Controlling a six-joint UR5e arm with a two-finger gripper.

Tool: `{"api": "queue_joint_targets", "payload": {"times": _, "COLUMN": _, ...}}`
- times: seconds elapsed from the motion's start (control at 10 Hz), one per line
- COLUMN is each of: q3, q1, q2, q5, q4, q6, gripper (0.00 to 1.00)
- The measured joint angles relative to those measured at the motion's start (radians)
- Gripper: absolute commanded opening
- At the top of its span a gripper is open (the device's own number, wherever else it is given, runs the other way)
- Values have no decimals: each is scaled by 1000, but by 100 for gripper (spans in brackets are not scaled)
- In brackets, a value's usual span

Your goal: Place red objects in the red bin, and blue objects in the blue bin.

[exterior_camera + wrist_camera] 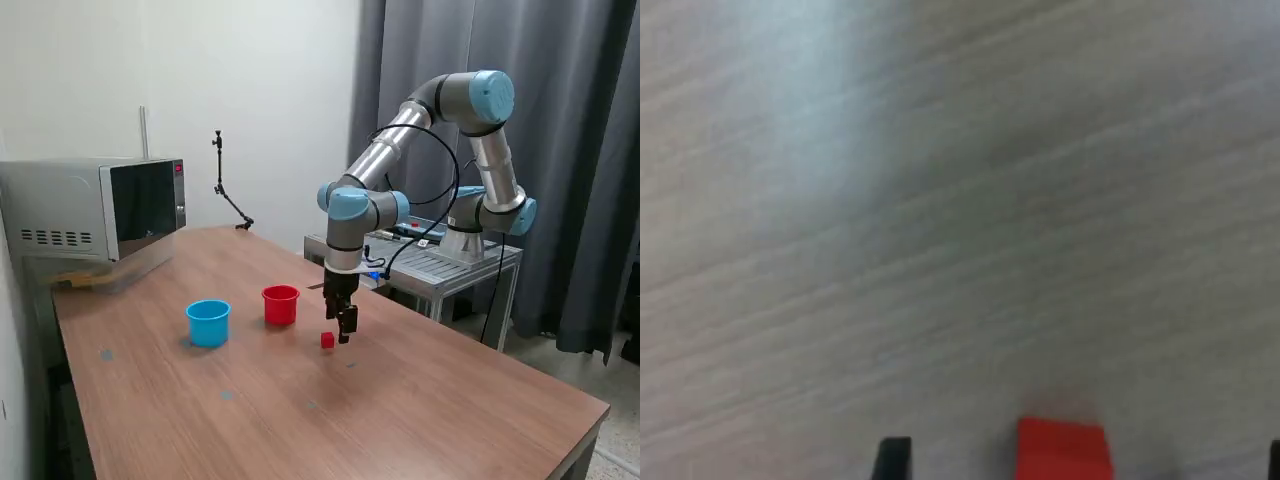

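Note:
One tiny red cube (327, 340) lies on the wooden table (420, 410), to the exterior view's right of the red cup (281, 304). The light blue cup (208, 322) stands further to the left. My gripper (346, 333) hangs low over the table, right beside the cube on its right. In the wrist view the red cube (1062, 450) sits between my two dark fingertips (892, 458), which stand wide apart, so my gripper (1083, 462) is open. No blue cubes and no second red cube show. I cannot see inside the cups.
A microwave (95, 208) stands at the table's far left corner. A thin black stand (222, 180) rises at the back edge. The arm's metal base cart (440, 265) sits behind the table, with a grey curtain beyond it.

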Motion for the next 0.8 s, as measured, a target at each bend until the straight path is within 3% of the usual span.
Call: {"api": "queue_joint_targets", "payload": {"times": 0.8, "q3": -11, "q1": -19, "q2": 30, "q5": 0, "q4": -18, "q6": 21, "gripper": 100}}
